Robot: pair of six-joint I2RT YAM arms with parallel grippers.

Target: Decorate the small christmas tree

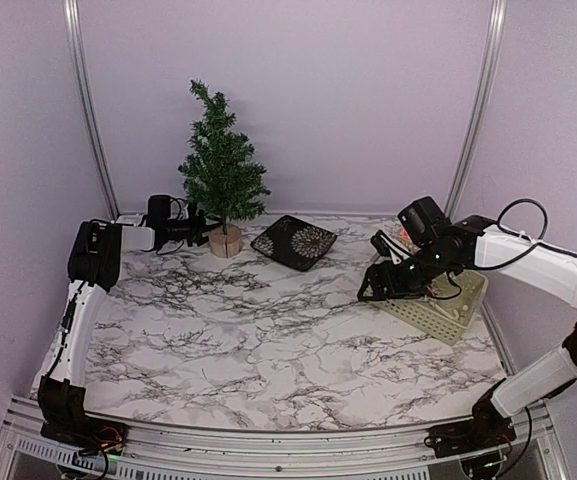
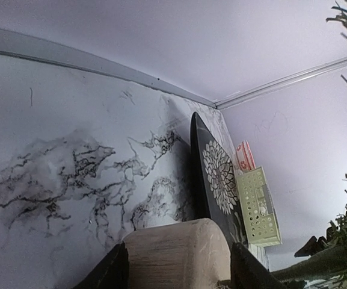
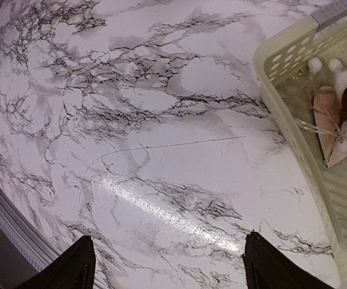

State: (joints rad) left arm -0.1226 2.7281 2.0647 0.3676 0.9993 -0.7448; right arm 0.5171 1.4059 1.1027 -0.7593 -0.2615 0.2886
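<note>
The small christmas tree point(image 1: 223, 165) stands upright at the back left on its round light-wood base point(image 1: 225, 241). My left gripper point(image 1: 204, 236) reaches in low from the left. In the left wrist view the base point(image 2: 173, 247) fills the gap between the two dark fingers point(image 2: 114, 271), which are still closing on its two sides. My right gripper point(image 1: 373, 290) hovers open over the bare marble just left of the basket point(image 1: 448, 315). Nothing lies between its fingertips point(image 3: 80, 265). Inside the basket point(image 3: 281, 54) lie a beige heart ornament point(image 3: 332, 123) and white-and-brown pieces.
A black square plate with a white flower pattern point(image 1: 293, 242) lies just right of the tree base and shows close behind it in the left wrist view point(image 2: 218, 174). A red-and-white packet point(image 2: 244, 156) sits behind the basket. Purple walls close in the back and sides.
</note>
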